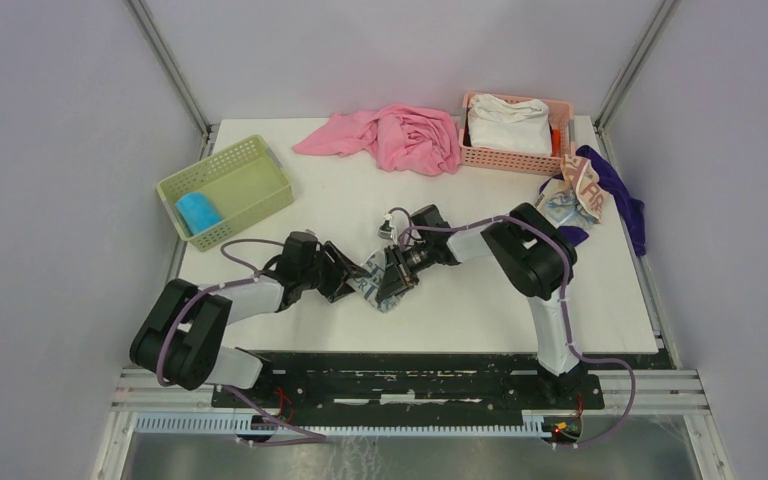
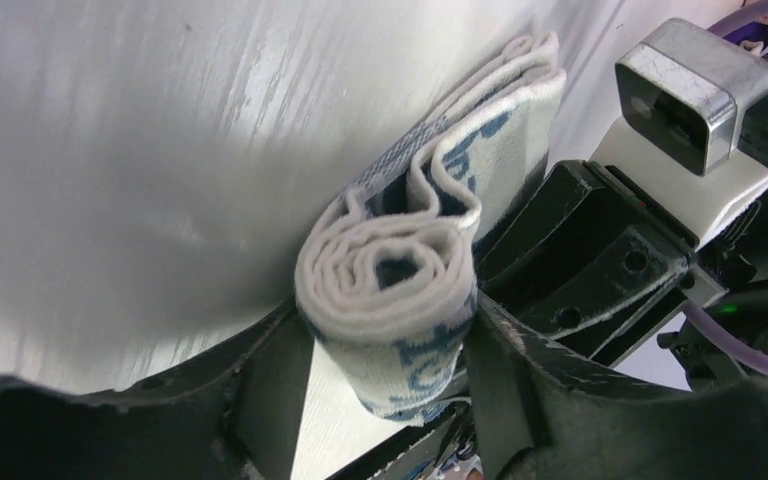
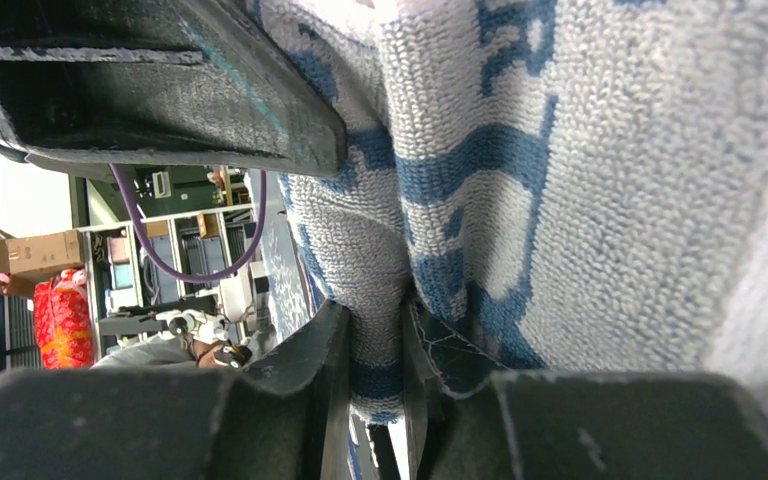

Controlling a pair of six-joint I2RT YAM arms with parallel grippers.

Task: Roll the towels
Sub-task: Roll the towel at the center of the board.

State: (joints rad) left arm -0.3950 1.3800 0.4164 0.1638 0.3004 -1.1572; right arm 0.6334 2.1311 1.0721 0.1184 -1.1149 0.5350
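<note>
The white towel with dark blue print (image 1: 381, 283) lies mid-table between both arms, partly rolled. In the left wrist view its rolled end (image 2: 390, 290) sits between my left gripper's fingers, which close on it (image 2: 385, 370). My left gripper (image 1: 355, 280) comes from the left, my right gripper (image 1: 397, 272) from the right. In the right wrist view my right gripper (image 3: 375, 390) pinches a fold of the printed towel (image 3: 560, 200). The bright blue towel (image 1: 198, 211) lies rolled in the green basket (image 1: 260, 165). The cream lettered towel (image 1: 580, 192) lies crumpled at the right.
A large pink cloth (image 1: 400, 137) lies at the back centre. A pink basket (image 1: 480, 156) holding a plain white cloth (image 1: 508, 122) stands at the back right. A purple cloth (image 1: 628, 205) lies under the cream towel near the table's right edge.
</note>
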